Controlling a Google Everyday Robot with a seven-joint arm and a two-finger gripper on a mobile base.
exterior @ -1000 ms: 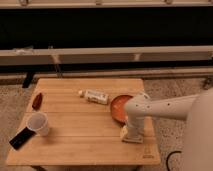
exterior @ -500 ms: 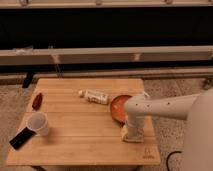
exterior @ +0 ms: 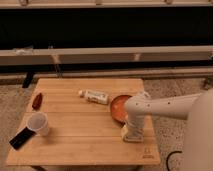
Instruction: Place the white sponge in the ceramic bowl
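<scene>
The ceramic bowl [exterior: 119, 108] is orange-red and shallow, and sits on the right side of the wooden table [exterior: 75, 145]. My white arm crosses its right rim. My gripper [exterior: 132, 129] points straight down just in front of the bowl, near the table's right front. A small whitish block, the white sponge [exterior: 131, 136], lies on the table right at the gripper's tip. I cannot tell whether the gripper holds it.
A white bottle with a label [exterior: 95, 96] lies left of the bowl. A white cup [exterior: 39, 123] and a black flat object [exterior: 21, 138] are at the front left. A red-brown object [exterior: 37, 101] is at the left edge. A dark bench runs behind.
</scene>
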